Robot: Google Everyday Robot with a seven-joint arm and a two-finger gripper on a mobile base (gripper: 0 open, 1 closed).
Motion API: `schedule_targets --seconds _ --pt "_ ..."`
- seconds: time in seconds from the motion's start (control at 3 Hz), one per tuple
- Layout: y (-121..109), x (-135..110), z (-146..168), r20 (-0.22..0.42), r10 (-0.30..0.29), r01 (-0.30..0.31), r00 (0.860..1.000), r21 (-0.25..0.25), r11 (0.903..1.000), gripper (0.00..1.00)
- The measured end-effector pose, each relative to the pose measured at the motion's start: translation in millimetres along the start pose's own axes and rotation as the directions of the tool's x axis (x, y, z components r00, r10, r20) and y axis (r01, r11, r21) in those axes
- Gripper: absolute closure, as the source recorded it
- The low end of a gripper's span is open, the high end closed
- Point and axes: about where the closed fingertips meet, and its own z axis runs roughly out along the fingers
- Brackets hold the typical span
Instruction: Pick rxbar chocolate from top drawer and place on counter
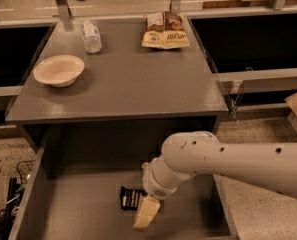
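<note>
In the top drawer (73, 209) (before the counter (133, 84)), the claw (145, 215) hangs just right of the rxbar chocolate (130, 198).
</note>
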Motion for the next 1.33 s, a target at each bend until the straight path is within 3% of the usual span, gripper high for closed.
schedule_targets --seconds 1.0,1.33 --pt "0 14 28 0.016 0.028 -0.027 0.999 -0.057 0.9980 0.00" --pt "0 14 28 0.016 0.028 -0.027 0.999 -0.057 0.9980 0.19"
